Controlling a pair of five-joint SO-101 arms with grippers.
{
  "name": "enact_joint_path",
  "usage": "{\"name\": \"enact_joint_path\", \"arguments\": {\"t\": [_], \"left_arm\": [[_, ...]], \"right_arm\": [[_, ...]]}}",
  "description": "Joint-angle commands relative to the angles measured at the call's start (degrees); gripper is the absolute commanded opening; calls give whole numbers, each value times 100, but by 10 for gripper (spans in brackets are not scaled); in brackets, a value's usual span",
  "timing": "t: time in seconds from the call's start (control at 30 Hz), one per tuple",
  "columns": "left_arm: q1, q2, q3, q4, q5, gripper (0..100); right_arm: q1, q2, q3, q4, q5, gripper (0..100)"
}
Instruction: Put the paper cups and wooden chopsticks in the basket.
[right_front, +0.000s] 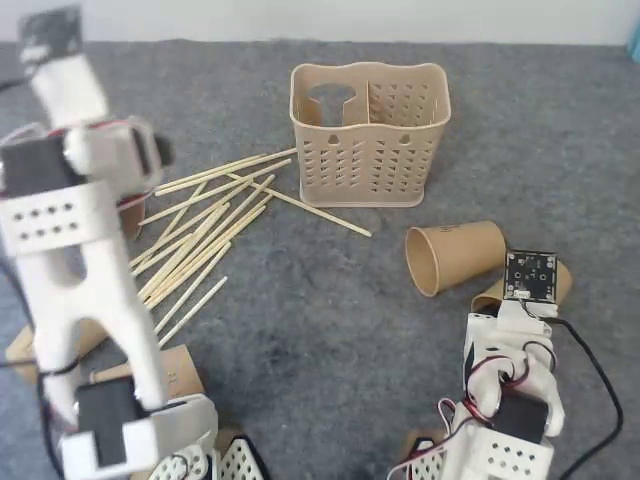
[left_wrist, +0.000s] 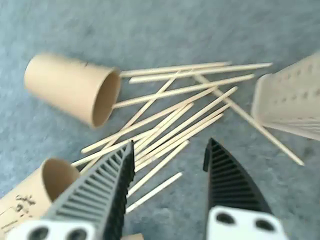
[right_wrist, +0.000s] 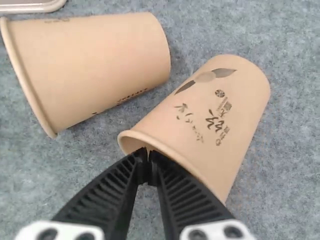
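Basket (right_front: 370, 150) standing apparently empty; chopsticks (right_front: 200, 230) lying scattered beside it, cups (right_front: 455, 255) lying on sides nearby. Left gripper (left_wrist: 170, 145) hovering over chopsticks, fingers spread; right gripper (right_wrist: 148, 152) fingers pressing together, apparently only touching printed cup (right_wrist: 210, 115) rim. All loading judged pending.

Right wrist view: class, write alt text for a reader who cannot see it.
A closed black pincer meets the rim of a printed paper cup lying on its side on grey carpet. A second paper cup lies on its side beside it.
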Motion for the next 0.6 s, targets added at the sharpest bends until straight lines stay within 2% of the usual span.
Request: {"name": "enact_joint_path", "arguments": {"t": [0.0,0.2,0.33,0.43,0.57], "left_arm": [[-633,-624,936,-774,-492,214],[-1336,-1266,3415,-2611,-1538,214],[-1626,-2127,5112,-3780,-1785,214],[-1688,-3059,6167,-4044,-1776,214],[-1670,-4396,7301,-4026,-1486,214]], "right_arm": [[84,-101,-53,-110,88,6],[57,-110,-387,189,44,6],[40,-110,-580,198,79,6],[13,-110,-967,127,88,6],[-444,-101,-1433,154,255,12]]}}
